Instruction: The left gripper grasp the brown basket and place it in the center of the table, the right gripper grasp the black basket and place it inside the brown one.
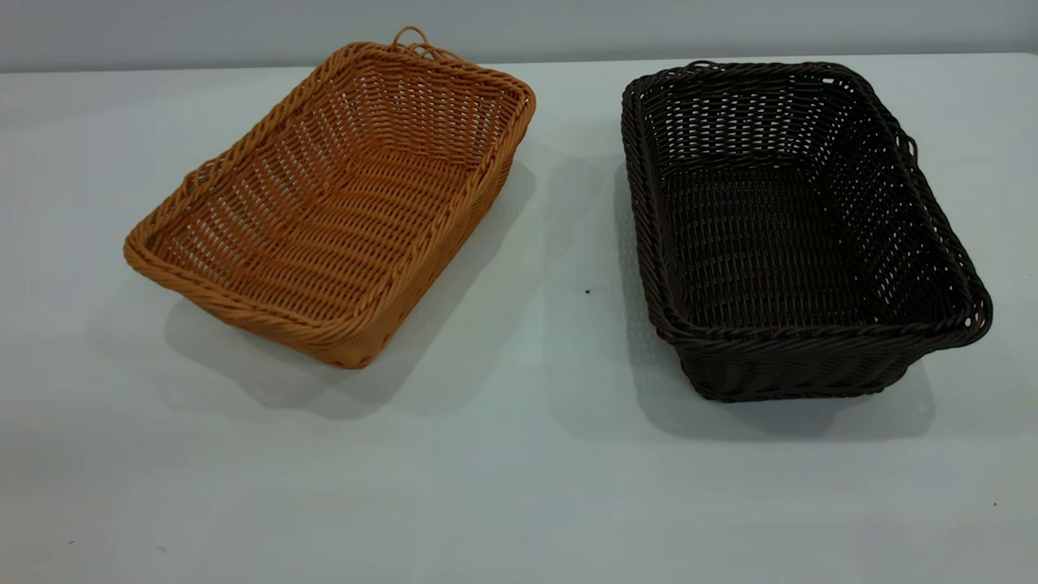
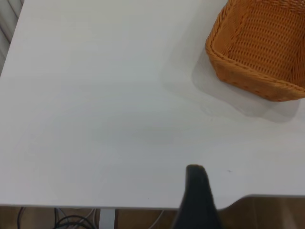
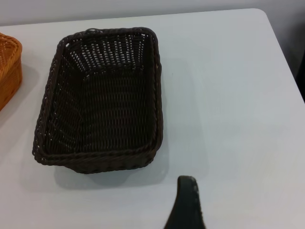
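The brown basket (image 1: pixel 340 203) stands on the white table (image 1: pixel 519 487) at the left, turned at an angle, empty. The black basket (image 1: pixel 795 227) stands at the right, also empty, with a gap of bare table between the two. Neither gripper shows in the exterior view. My left gripper (image 2: pixel 196 191) shows only as a dark tip over the table's edge, well away from the brown basket (image 2: pixel 259 47). My right gripper (image 3: pixel 187 200) shows only as a dark tip above bare table, a short way from the black basket (image 3: pixel 102 100). It holds nothing that I can see.
The table's edge, with cables below it (image 2: pixel 71 219), shows in the left wrist view. The table's rounded far corner (image 3: pixel 262 14) shows in the right wrist view. A corner of the brown basket (image 3: pixel 8 67) sits beside the black one there.
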### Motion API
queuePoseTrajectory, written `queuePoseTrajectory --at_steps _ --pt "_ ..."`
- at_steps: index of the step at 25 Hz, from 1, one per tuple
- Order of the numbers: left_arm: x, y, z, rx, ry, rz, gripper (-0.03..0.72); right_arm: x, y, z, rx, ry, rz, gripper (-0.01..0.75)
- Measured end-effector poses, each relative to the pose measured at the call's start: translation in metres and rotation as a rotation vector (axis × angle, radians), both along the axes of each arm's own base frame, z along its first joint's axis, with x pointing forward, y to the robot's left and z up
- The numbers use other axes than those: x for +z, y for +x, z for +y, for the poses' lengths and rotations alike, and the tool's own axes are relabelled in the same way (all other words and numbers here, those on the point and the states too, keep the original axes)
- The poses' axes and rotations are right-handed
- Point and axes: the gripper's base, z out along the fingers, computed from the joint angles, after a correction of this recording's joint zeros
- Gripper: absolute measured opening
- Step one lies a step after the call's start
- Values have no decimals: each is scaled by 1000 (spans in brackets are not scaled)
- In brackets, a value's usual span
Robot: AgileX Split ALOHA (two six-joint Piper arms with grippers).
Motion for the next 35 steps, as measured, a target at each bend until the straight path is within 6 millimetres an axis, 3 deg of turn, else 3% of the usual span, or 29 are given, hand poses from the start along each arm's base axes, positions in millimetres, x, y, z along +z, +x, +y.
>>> queuePoseTrajectory --at_steps 35 --pt "1 1 0 0 0 -15 494 0 0 0 0 0 -5 529"
